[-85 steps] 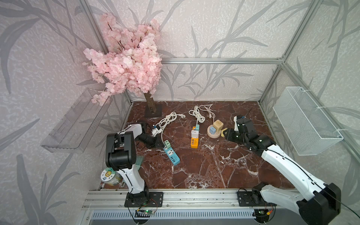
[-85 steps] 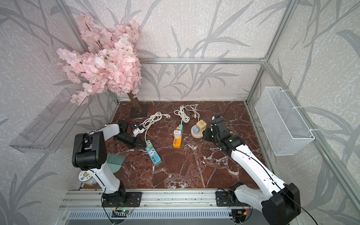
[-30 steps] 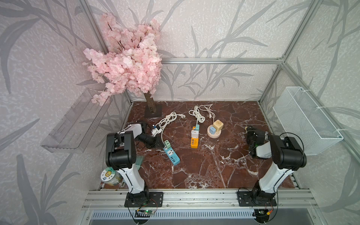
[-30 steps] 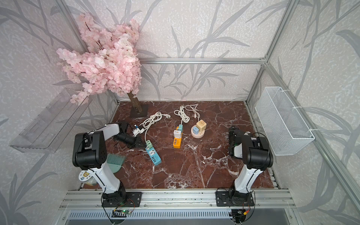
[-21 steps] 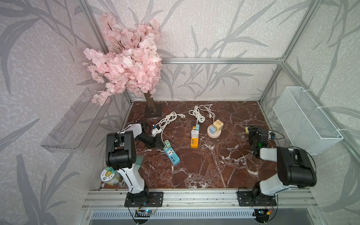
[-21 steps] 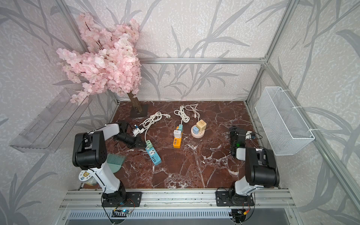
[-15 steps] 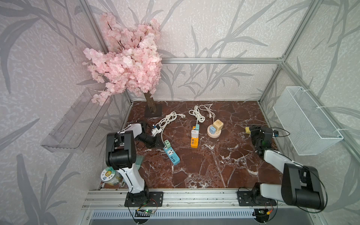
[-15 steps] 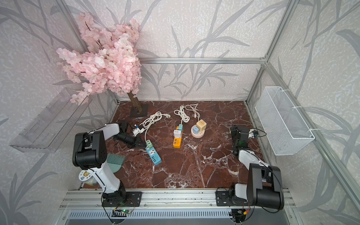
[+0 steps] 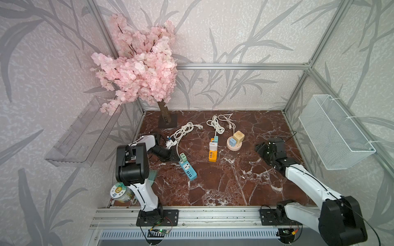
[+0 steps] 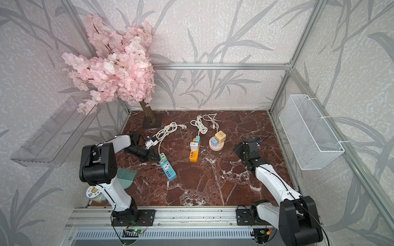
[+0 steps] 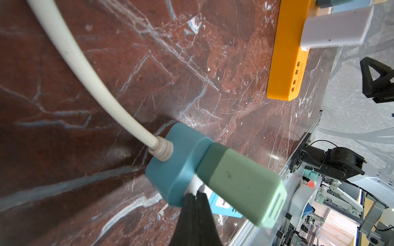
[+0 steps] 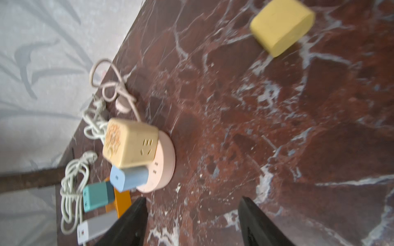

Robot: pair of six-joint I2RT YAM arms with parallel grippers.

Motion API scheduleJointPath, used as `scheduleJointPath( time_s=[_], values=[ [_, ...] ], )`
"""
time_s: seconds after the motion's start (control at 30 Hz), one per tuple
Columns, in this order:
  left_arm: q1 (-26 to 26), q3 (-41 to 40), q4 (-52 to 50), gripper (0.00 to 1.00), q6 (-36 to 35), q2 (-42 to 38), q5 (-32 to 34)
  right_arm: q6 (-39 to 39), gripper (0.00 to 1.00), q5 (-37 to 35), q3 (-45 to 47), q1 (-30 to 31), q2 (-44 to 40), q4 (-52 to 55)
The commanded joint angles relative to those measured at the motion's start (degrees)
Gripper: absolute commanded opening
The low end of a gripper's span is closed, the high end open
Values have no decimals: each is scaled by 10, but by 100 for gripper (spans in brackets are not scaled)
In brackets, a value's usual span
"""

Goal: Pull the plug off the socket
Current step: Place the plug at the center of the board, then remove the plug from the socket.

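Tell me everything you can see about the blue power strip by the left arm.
The blue power strip is a long plastic-looking bar lying flat on the marble table, set at a slant. Its top shows one socket face mid-length and a row of small ports at the near end. A white cord enters its far end, where a mint-green plug stands seated in it. The left gripper, fingers shut, rests its tips at the seam between plug and strip.

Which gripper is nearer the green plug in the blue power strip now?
Left. The left gripper, shut, sits at the base of the green plug in the blue power strip; the right gripper is open, far across the table beyond the round pink socket.
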State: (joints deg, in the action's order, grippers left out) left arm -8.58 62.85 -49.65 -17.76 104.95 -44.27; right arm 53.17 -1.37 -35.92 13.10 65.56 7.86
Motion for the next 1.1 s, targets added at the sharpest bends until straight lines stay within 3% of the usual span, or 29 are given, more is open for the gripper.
scheduleJointPath(
  time_s=[0.0,0.23,0.4,0.7,1.07],
  values=[
    [1,-7,15,0,1,17,57,-84,69,-14,-50,64,-8,73],
    [1,-7,16,0,1,17,57,-258,67,-25,-228,255,86,171],
    [1,-6,15,0,1,18,56,-341,64,-23,-340,349,177,209],
    [1,-7,15,0,1,18,55,-406,64,-5,-528,442,354,278],
    [1,-5,14,0,1,21,54,-408,65,-12,-761,500,555,359]
  ],
)
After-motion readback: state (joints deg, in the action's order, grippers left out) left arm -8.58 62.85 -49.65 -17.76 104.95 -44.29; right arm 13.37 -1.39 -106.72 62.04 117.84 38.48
